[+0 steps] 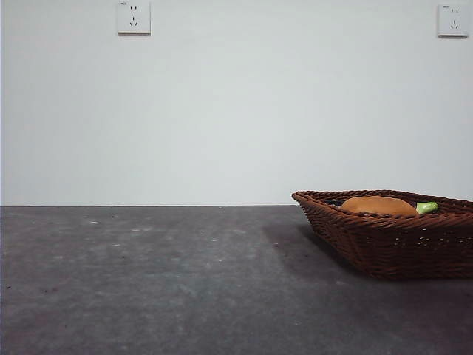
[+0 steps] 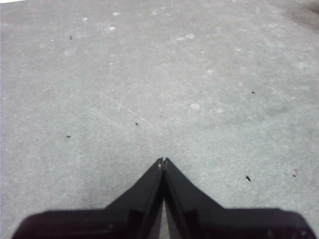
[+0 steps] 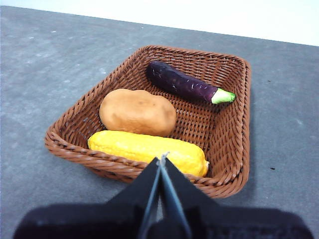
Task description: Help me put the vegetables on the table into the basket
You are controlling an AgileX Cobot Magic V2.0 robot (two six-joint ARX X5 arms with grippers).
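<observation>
Inside the basket corn, potato, eggplant, both pincers closed, empty, no legible writing.

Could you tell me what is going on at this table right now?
Nothing is being handled. The corn, potato and eggplant all lie inside the basket. The right gripper hangs shut above its near rim, holding nothing. The left gripper is shut over bare table.

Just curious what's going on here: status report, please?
Left gripper shut over bare table; right gripper shut above basket. Corn, potato, eggplant all inside. Nothing in the way.
</observation>
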